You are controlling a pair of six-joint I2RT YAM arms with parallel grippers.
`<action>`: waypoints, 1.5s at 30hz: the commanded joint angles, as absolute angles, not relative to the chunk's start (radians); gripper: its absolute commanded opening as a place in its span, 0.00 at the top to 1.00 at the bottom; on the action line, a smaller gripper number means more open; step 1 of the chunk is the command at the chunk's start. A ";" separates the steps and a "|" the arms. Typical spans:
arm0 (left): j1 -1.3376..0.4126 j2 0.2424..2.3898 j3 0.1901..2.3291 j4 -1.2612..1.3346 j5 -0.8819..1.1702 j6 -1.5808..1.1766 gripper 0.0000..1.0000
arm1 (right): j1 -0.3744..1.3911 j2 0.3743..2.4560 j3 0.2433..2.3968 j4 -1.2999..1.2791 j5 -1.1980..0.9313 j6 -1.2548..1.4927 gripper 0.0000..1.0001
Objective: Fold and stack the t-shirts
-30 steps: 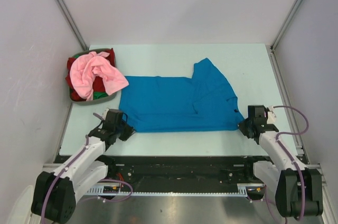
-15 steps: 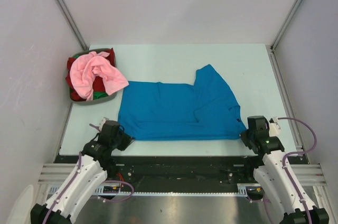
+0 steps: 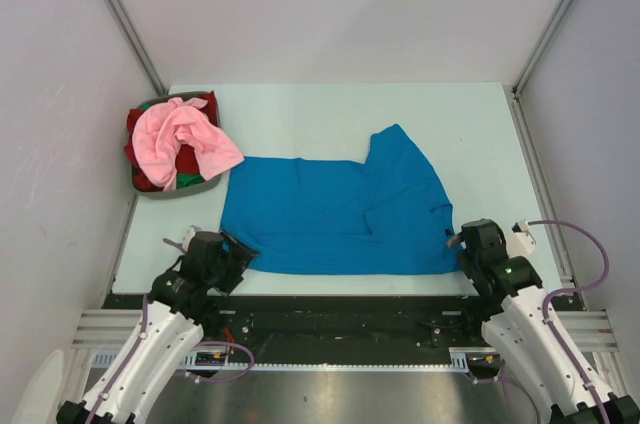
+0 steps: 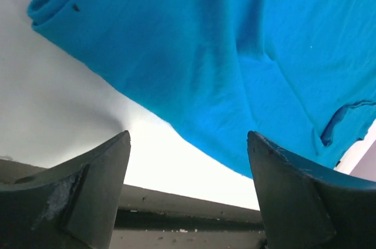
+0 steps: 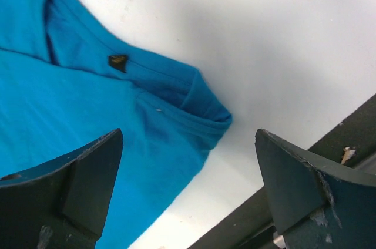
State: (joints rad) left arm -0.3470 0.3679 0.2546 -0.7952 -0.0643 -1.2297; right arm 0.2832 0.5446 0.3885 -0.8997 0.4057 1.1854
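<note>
A bright blue t-shirt (image 3: pixel 335 214) lies spread flat across the near half of the table, one sleeve pointing to the back. Its near left edge (image 4: pixel 194 73) fills the left wrist view, and its near right corner (image 5: pixel 147 108) shows in the right wrist view. My left gripper (image 3: pixel 238 256) stands open at the shirt's near left corner, nothing between its fingers (image 4: pixel 88 184). My right gripper (image 3: pixel 458 241) is open at the near right corner, empty. A light pink t-shirt (image 3: pixel 182 139) lies crumpled on red and green cloth (image 3: pixel 143 172) in the basket.
A dark grey basket (image 3: pixel 196 187) sits at the table's back left. The table's near edge and a dark rail (image 3: pixel 340 309) run just below both grippers. Grey walls close in the left, right and back.
Both grippers pulled the blue shirt's near edge toward the front, then opened and let go. The shirt now lies flatter and closer to the table's near edge.
</note>
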 commanded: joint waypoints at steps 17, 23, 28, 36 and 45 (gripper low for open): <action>-0.347 0.787 0.548 -0.718 -0.210 -1.124 0.05 | 0.463 1.116 0.765 -0.333 0.113 0.657 0.00; -0.301 0.822 0.597 -0.770 -0.330 -1.102 0.06 | 0.652 1.323 0.932 -0.250 -0.093 0.407 0.00; -0.157 0.873 0.672 -0.655 -0.173 -0.941 0.06 | 0.857 1.482 1.107 -0.230 -0.201 0.234 0.00; -0.045 1.031 0.860 -0.703 -0.134 -0.776 0.04 | 1.130 1.732 1.296 -0.339 0.069 -0.026 0.00; 0.117 1.017 0.773 -0.623 0.040 -0.684 0.02 | 1.321 1.827 1.282 -0.321 0.489 -0.228 0.00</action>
State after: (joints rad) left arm 0.1028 1.0332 0.8158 -0.6601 -0.0479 -0.7509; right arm 1.2491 1.8084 1.2644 -0.3431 0.2150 -0.0868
